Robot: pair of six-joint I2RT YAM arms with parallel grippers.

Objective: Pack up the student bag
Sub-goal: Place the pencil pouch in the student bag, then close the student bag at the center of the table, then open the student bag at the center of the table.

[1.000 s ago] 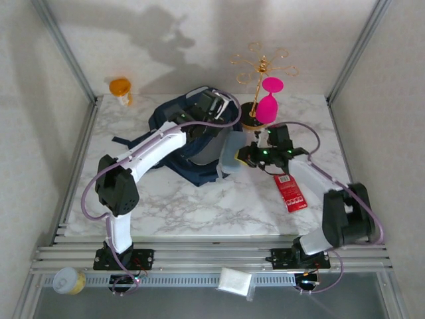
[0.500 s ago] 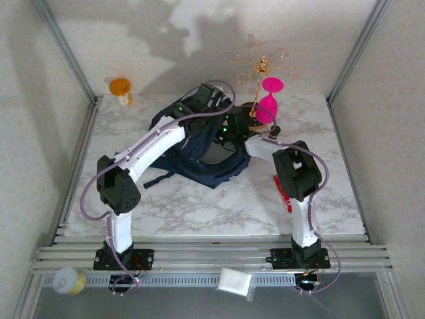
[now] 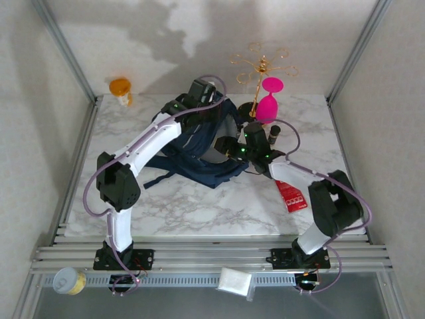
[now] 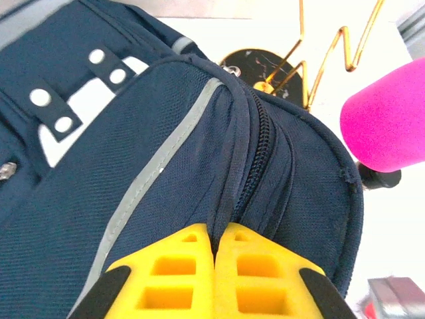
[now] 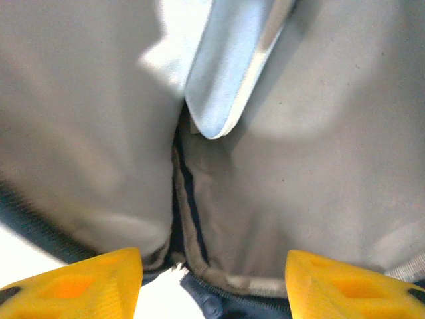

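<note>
The left gripper is clenched on a fabric fold beside the bag's zipper, its arm reaching long over the bag's far end. The right gripper is spread wide at the bag's grey-lined mouth, its elbow bent and its forearm angled inward. The bag lies mid-table, near a pink glass.

I am counting one backpack, and around it one of each: one pink glass and one gold stand behind its right side, one orange cup off behind its left, one red packet to its right, one pale blue slab inside it. I am working with two claws, the left claw and the right claw.
</note>
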